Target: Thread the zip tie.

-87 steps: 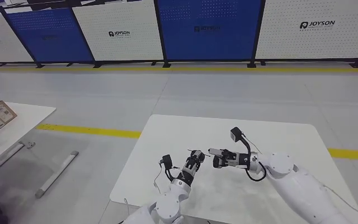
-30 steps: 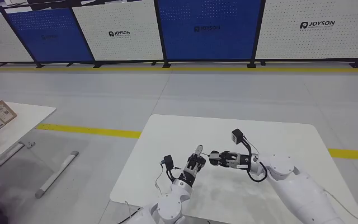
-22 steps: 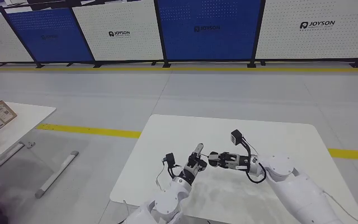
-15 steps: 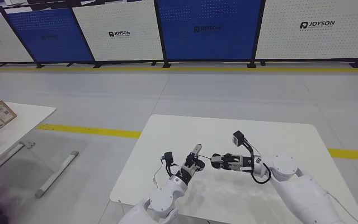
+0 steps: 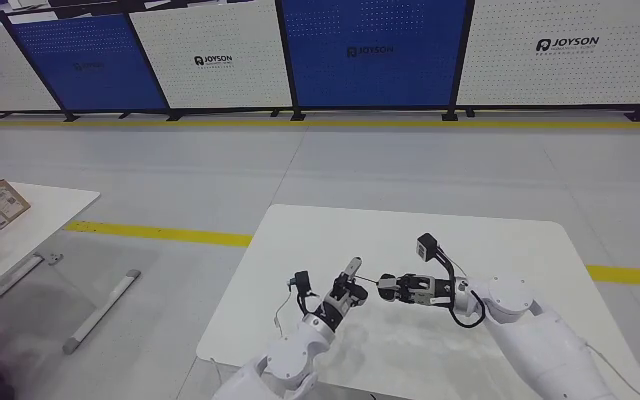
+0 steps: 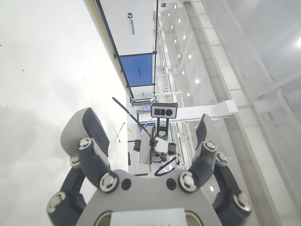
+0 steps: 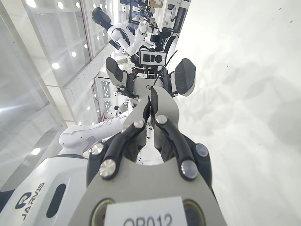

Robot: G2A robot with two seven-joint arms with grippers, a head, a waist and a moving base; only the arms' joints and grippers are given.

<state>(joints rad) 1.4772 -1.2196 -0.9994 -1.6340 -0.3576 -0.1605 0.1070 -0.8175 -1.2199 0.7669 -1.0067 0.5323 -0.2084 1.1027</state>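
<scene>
Top view first: over the last few seconds the left gripper (image 5: 350,274) has opened, and one pale finger now points up and away. The right gripper (image 5: 384,286) has eased back a touch toward its own side. In the last half second almost nothing has moved. The two grippers sit nose to nose above the white table (image 5: 300,230), with the zip tie (image 5: 369,281) a thin dark line between them. I'd call this lining up, with no threading done yet.

Left wrist view: the left claw is spread wide and holds nothing. Its dark, ribbed, rubbery pads (image 6: 95,128) sit in pale grey shells. Beyond them the zip tie (image 6: 128,112) slants up out of the right gripper (image 6: 150,139), a narrow, flat black strap tapering to a point.

Right wrist view: the right gripper (image 7: 150,98) is pinched tight on the zip tie (image 7: 164,68). The free tail pokes out toward the open left gripper (image 7: 150,74). I see no loop, so the tail still has to be fed through. The tabletop is matte and lightly speckled.
</scene>
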